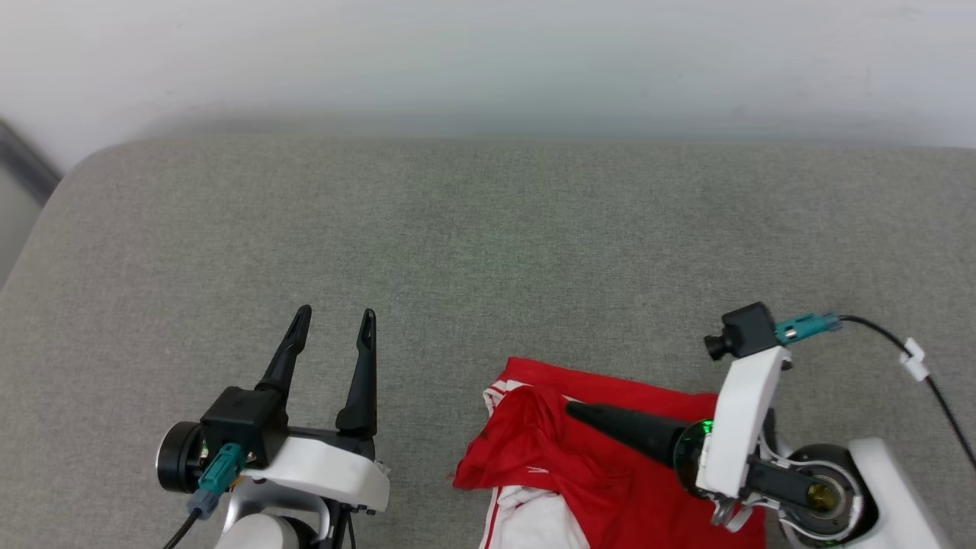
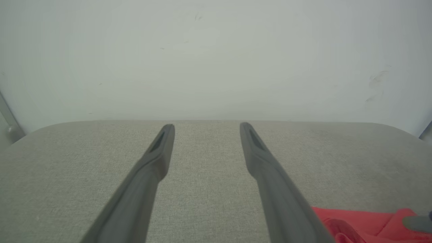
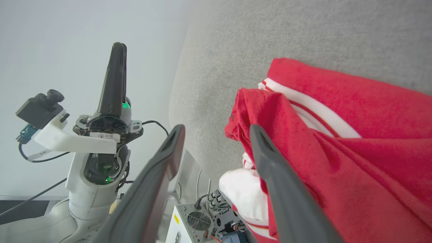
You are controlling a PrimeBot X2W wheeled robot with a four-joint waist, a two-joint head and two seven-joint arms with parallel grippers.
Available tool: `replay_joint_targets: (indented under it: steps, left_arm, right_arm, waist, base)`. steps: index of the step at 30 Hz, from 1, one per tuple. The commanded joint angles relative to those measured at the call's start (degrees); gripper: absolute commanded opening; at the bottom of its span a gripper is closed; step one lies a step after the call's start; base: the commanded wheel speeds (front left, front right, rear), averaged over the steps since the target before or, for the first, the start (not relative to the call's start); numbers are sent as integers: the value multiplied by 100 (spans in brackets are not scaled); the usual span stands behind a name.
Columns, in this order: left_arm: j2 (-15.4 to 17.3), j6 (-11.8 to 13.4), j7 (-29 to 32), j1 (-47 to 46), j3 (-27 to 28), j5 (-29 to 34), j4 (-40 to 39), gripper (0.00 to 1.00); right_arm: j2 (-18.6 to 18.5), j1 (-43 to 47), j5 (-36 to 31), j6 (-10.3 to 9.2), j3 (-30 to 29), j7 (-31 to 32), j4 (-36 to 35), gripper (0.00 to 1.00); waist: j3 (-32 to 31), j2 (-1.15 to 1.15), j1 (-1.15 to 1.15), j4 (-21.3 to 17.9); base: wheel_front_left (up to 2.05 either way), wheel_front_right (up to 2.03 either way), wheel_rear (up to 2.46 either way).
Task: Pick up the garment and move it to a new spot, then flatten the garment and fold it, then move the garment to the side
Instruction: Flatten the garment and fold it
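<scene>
The garment (image 1: 579,473), bright red with white panels and striped trim, lies crumpled on the grey padded surface (image 1: 488,244) at the near edge, right of centre. My right gripper (image 1: 576,412) points left just above it. In the right wrist view its fingers (image 3: 216,130) stand apart, one finger over the red cloth (image 3: 354,162), and nothing is pinched between them. My left gripper (image 1: 336,313) is open over bare surface to the left of the garment, holding nothing. Its own view shows its spread fingers (image 2: 206,127) and a corner of red fabric (image 2: 357,219) at the lower right.
A pale wall (image 1: 488,61) backs the surface, whose rounded left corner (image 1: 84,164) drops away. A black cable (image 1: 915,358) trails from my right wrist camera. Below the near edge sits an electronics box with a fan (image 3: 199,219). My left gripper (image 3: 116,77) stands upright beyond.
</scene>
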Motion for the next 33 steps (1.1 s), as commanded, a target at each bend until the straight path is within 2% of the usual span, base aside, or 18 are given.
replay_joint_targets:
  steps: [1, 4, 8, 16, 20, 25, 28, 33]
  left_arm:
    - [19, 0, -29, 40, 3, -33, 13, 100]
    - [47, 30, -8, 91, -2, -26, 28, 100]
    - [104, 71, 31, 145, 30, -39, 67, 100]
    - [176, 135, -16, 195, 122, -67, 154, 100]
    - [197, 165, -82, 298, 182, -102, 236, 100]
    - [187, 137, -177, 448, 255, -148, 389, 100]
    - [165, 93, -239, 562, 294, -188, 512, 100]
    - [128, 31, -313, 738, 320, -174, 686, 100]
  right_arm:
    - [-143, 54, -113, -2, 26, -127, -204, 100]
    - [-455, 130, -761, -2, -102, -795, -591, 100]
    - [-735, 328, -1716, -2, -447, -1462, -652, 100]
    - [-950, 851, -3270, -2, -1460, -2296, -610, 100]
    - [-1014, 1140, -4025, -2, -1782, -3144, -824, 100]
    - [-917, 1376, -4570, -2, -1857, -4386, -1035, 100]
    - [-859, 1514, -4677, -2, -1718, -4903, -1116, 100]
    - [-736, 1716, -4826, -2, -1549, -5165, -1159, 100]
  waist:
    - [-59, 0, 0, -50]
    - [-121, 0, 0, -111]
    - [-190, 0, 0, -193]
    - [-303, 0, 0, -298]
    - [-399, 0, 0, -360]
    - [-553, 0, 0, -441]
    - [-686, 0, 0, -496]
    - [-843, 0, 0, -565]
  base:
    - [0, 0, 0]
    - [0, 0, 0]
    - [0, 0, 0]
    - [0, 0, 0]
    - [0, 0, 0]
    - [0, 0, 0]
    - [0, 0, 0]
    - [0, 0, 0]
